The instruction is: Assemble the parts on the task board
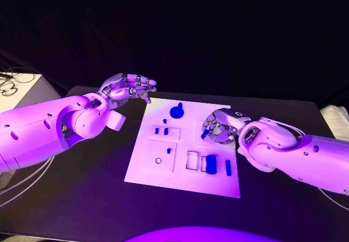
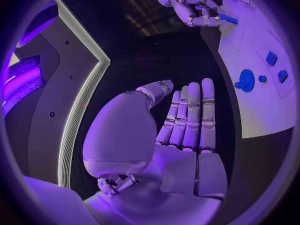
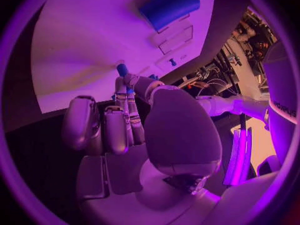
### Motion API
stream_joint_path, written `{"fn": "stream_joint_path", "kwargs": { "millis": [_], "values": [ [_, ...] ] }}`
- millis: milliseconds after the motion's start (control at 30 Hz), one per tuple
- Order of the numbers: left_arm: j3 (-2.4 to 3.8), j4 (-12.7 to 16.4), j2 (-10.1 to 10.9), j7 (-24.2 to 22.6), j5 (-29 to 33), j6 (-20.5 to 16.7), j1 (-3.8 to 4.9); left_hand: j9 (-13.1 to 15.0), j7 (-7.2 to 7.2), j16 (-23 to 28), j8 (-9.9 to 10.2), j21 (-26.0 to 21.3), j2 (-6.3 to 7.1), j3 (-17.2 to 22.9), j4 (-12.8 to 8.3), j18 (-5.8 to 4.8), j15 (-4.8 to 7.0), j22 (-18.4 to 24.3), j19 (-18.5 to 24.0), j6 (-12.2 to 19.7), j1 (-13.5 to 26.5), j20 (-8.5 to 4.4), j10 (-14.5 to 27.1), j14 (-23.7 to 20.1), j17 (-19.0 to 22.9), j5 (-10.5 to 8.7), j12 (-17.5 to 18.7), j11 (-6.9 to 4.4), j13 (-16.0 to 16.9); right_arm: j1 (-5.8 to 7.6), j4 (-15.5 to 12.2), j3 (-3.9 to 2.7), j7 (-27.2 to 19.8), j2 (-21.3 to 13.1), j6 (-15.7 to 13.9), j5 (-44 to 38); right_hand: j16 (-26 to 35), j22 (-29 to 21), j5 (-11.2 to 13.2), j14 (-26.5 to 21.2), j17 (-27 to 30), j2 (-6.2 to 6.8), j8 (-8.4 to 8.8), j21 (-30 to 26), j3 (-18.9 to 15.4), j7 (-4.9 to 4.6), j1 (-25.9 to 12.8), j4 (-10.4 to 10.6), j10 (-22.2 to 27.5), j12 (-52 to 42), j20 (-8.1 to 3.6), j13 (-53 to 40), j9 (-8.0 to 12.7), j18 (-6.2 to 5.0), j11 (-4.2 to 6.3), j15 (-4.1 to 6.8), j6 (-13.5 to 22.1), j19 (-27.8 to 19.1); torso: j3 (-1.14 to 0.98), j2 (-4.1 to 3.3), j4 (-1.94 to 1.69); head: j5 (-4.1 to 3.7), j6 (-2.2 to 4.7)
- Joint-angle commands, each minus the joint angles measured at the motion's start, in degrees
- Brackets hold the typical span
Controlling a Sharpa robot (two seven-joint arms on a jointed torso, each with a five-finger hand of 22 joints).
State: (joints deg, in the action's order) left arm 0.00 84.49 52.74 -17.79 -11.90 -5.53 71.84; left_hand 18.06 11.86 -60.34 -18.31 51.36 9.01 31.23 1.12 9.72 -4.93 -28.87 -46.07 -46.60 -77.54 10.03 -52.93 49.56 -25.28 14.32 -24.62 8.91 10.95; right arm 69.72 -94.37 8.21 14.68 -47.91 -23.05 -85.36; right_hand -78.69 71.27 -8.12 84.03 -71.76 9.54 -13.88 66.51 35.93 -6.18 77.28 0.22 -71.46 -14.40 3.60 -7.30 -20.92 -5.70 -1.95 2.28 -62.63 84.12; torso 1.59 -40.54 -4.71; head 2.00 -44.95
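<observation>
The white task board (image 1: 149,174) lies in the middle of the black table. On it are a round blue knob (image 1: 177,112), four small blue pegs (image 1: 161,131), a blue block (image 1: 211,164) and a thin blue bar (image 1: 228,168). My right hand (image 1: 222,126) hovers over the board's right middle and pinches a small blue part (image 1: 204,134) at its fingertips; the same part (image 3: 122,69) shows in the right wrist view, above the board (image 3: 87,50). My left hand (image 1: 129,86) is raised off the board's far left corner, fingers extended (image 2: 190,115) and holding nothing.
A white box (image 1: 21,91) with cables stands at the table's far left. A pale object (image 1: 336,118) sits at the right edge. Bare black table surrounds the board on the near side.
</observation>
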Motion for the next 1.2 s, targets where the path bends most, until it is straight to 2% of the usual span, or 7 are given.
{"fn": "stream_joint_path", "kwargs": {
  "millis": [33,367,500,633,833,1200],
  "values": [
    [0.03,0.0,-0.1,-0.2,0.3,1.0,0.03,-0.1,0.82,0.2,-0.2,-0.2,-0.07,0.0,0.3,0.76,-0.15,0.1,-0.1,0.4,0.5,0.36,0.4,-0.3,0.1,0.18,-0.2,-0.05,0.0,0.30,-1.5,-0.13,0.8,-0.6,-1.8,4.7,-0.2,0.0,-0.3,2.4,-0.1,-0.48,-1.48,0.4,0.3,0.12,0.0,0.1,-0.3,0.0,-0.40,0.0,-2.9,0.66,-0.02,0.23,-0.5,0.0,0.01,0.07,0.07,-0.01,0.19],
    [0.02,-0.3,-0.4,-0.2,0.5,1.0,0.03,-0.1,0.82,0.2,-0.2,-0.2,-0.07,0.0,0.3,0.76,-0.15,0.1,-0.1,0.4,0.5,0.36,0.4,-0.3,0.1,0.18,-0.2,-0.05,0.0,0.89,-6.1,-0.29,0.3,-0.7,-2.1,6.7,-0.1,0.0,-0.4,2.4,0.1,-0.44,-1.58,0.3,0.4,0.13,0.0,-0.1,-0.3,0.1,-0.43,-0.1,-3.0,0.64,-0.01,0.25,-0.5,0.0,0.05,0.11,-0.06,0.23,0.25],
    [0.02,-0.4,-0.5,-0.2,0.5,1.0,0.03,-0.1,0.80,0.1,-0.2,-0.3,-0.04,0.1,0.3,0.79,-0.12,0.1,-0.1,0.5,0.5,0.36,0.5,-0.3,0.1,0.19,-0.3,-0.07,-0.1,0.94,-7.0,-0.29,0.2,0.0,-2.1,6.4,-0.1,-0.1,-0.5,2.4,0.1,-0.43,-1.60,0.2,0.4,0.13,0.0,-0.1,-0.3,0.1,-0.44,-0.1,-3.0,0.62,-0.01,0.25,-0.5,-0.1,0.08,0.06,-0.12,0.48,0.31],
    [0.02,-0.6,-0.6,-0.2,0.6,1.0,0.02,-0.1,0.80,0.1,-0.2,-0.3,-0.04,0.1,0.3,0.79,-0.12,0.1,-0.1,0.5,0.5,0.36,0.5,-0.3,0.1,0.19,-0.3,-0.07,-0.1,0.96,-7.1,-0.26,0.0,1.6,-1.9,4.3,-0.1,-0.1,-0.5,2.4,0.1,-0.43,-1.60,0.2,0.4,0.13,0.0,-0.1,-0.3,0.1,-0.44,-0.1,-3.0,0.62,-0.01,0.25,-0.5,-0.1,0.09,0.13,0.07,1.03,0.21],
    [0.00,-1.1,-1.1,-0.2,0.7,1.0,0.02,-0.1,0.80,0.1,-0.2,-0.3,-0.04,0.1,0.3,0.79,-0.12,0.1,-0.1,0.5,0.5,0.36,0.5,-0.3,0.1,0.19,-0.3,-0.07,-0.1,0.97,-6.6,0.02,0.1,5.4,-1.0,-1.3,-0.2,0.1,-0.5,2.4,0.0,-0.39,-1.64,0.4,0.4,0.12,-0.1,-0.2,-0.3,0.1,-0.45,-0.2,-3.1,0.67,-0.01,0.26,-0.4,0.0,0.21,0.44,0.20,2.24,-0.47],
    [-0.06,-2.0,-2.0,0.0,0.9,1.0,0.02,-0.1,0.80,0.1,-0.2,-0.3,-0.04,0.1,0.3,0.79,-0.12,0.1,-0.1,0.5,0.5,0.36,0.5,-0.3,0.1,0.19,-0.3,-0.07,-0.1,0.81,-4.5,1.43,0.6,13.2,2.1,-8.2,-0.2,0.1,-0.5,2.4,0.0,-0.37,-1.68,0.4,0.5,0.12,-0.1,-0.2,-0.4,0.2,-0.46,-0.2,-3.2,0.66,-0.01,0.26,-0.4,0.0,0.38,0.76,0.25,3.04,-0.83]
  ]
}}
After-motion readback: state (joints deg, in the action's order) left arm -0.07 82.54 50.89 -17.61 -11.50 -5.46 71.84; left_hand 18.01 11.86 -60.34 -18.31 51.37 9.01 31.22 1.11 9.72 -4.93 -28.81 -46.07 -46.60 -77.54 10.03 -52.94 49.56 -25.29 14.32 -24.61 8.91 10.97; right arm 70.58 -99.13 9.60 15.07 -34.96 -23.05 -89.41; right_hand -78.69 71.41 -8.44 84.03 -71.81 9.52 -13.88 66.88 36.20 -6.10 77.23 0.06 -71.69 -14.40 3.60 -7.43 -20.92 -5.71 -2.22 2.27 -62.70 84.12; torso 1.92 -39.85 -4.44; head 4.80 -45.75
